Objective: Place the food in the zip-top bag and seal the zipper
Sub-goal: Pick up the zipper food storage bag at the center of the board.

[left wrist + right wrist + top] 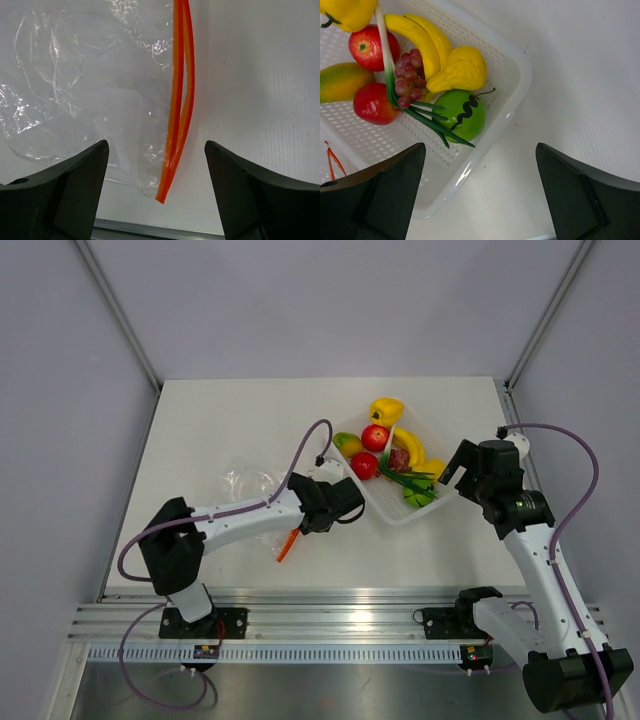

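Left gripper [156,147] stands wide and empty over the zipper [177,125] of the zip-top bag [75,90] lying flat on the table [260,75], while right gripper [480,150], equally wide and empty, hangs beside the white tray [515,65] of food.

The left arm [240,512] folds up from its base and reaches rightward, forearm nearly level. The left gripper [156,145] points down, jaws spread wide (nothing clamped between them). The right arm [540,560] rises and leans left, wrist bent. The right gripper [480,147] is equally wide and empty.
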Available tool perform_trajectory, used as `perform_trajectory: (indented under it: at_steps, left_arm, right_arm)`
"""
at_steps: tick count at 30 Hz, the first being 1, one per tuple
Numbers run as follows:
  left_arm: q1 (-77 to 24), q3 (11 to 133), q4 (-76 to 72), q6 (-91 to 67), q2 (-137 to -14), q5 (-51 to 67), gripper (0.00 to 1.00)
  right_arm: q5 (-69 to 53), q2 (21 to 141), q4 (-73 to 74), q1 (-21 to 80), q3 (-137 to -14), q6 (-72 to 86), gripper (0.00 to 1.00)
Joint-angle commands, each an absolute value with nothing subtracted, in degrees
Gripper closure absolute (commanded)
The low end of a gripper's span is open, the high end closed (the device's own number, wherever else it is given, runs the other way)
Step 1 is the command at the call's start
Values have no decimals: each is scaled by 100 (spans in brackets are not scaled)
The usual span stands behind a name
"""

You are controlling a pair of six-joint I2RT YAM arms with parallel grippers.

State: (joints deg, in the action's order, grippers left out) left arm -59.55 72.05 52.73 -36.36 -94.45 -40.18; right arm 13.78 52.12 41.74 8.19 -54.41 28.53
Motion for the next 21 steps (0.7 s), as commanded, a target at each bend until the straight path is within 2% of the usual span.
perform_trajectory:
  at_steps: [1,10,21]
  left_arm:
    - [-6161,7602,5598,-4306,-9851,-4744,20]
    - [-6187,7611,5888,-4886,-10827,-5088,30]
    - [-6126,7401,5924,-5045,-10969,-5309,41]
  right_arm:
    - [1257,5098,3999,809,-5441,2795,1]
    - [1204,5045,4008,809,-5388,2830,1]
    - [1090,5115,3955,809,-5300,2909,0]
